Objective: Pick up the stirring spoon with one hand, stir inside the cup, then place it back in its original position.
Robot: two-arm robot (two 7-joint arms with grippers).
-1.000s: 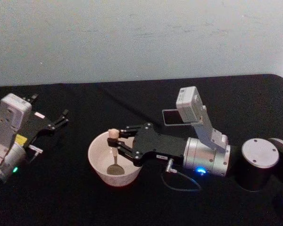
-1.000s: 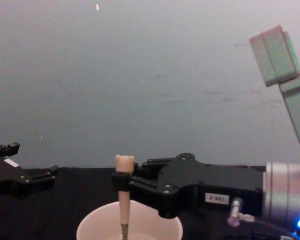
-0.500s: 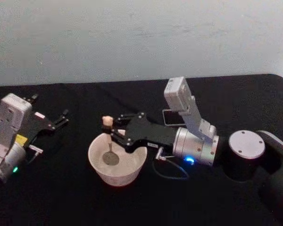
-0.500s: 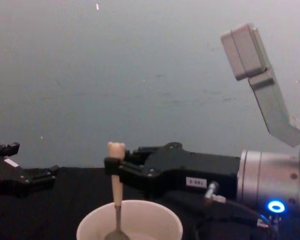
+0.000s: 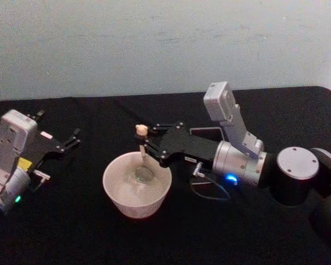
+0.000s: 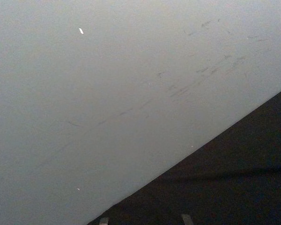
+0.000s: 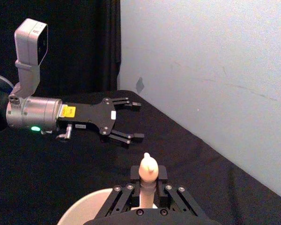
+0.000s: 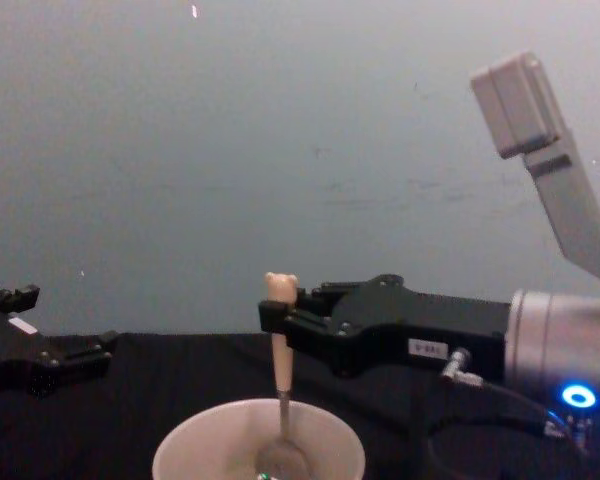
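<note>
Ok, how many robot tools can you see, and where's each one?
2. The left tool sits open, idle, at the table's left; the right tool is above the cup, shut on the stirring spoon.

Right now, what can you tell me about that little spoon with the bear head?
The spoon is slim, with a pale beige handle that looks like wood or plastic, topped by a tiny bear head, then a thin dark metal neck and a small shiny bowl. It stands almost upright. The right gripper pinches the handle just under the bear head. The bowl hangs low inside the white cup; whether it touches the bottom cannot be told.
</note>
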